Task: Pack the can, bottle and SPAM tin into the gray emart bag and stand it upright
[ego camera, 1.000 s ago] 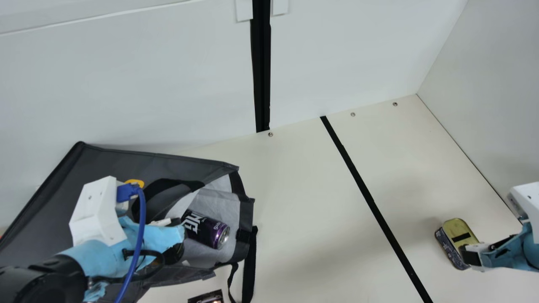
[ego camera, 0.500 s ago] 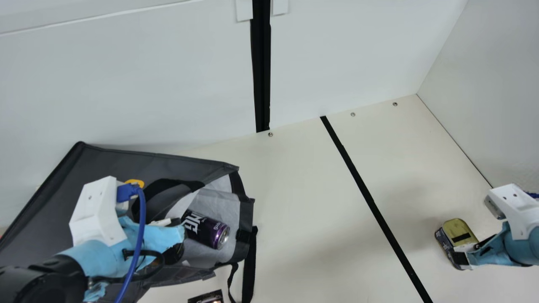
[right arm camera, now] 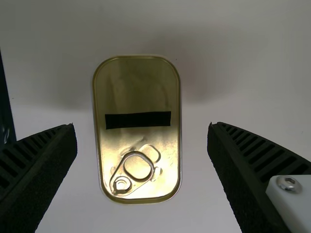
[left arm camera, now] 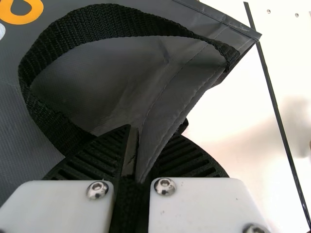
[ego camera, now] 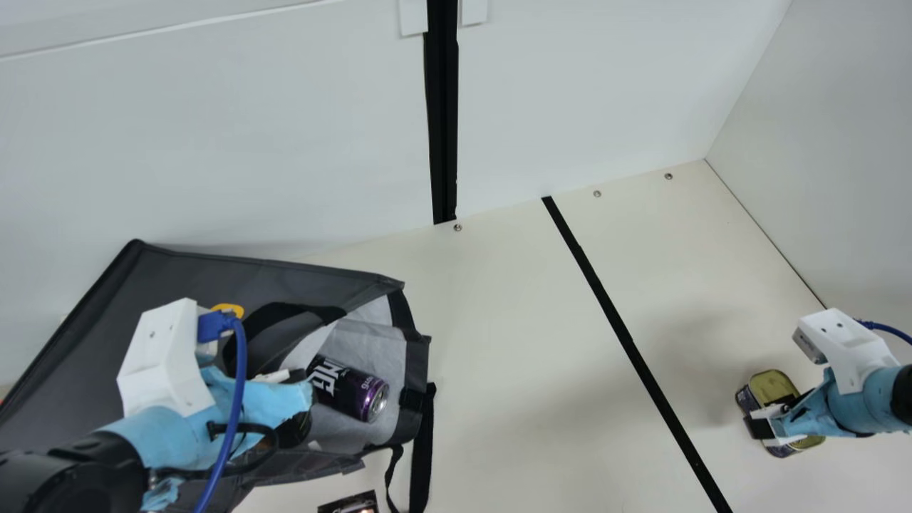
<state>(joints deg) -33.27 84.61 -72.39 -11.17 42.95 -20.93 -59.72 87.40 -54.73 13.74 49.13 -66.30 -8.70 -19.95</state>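
Over the cream counter point(ego camera: 527, 370), the empty, wide-spread right gripper point(right arm camera: 142, 127) is best centred on the SPAM tin point(right arm camera: 138, 87) before closing; the gray emart bag point(ego camera: 178, 274) is pinched by the left gripper point(left arm camera: 151, 133).

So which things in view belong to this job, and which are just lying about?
For the job:
gray bag
can, in its mouth
SPAM tin
bottle: can't tell it for certain

Lying about:
black tape strip
dark item at main view's bottom edge, likely spare
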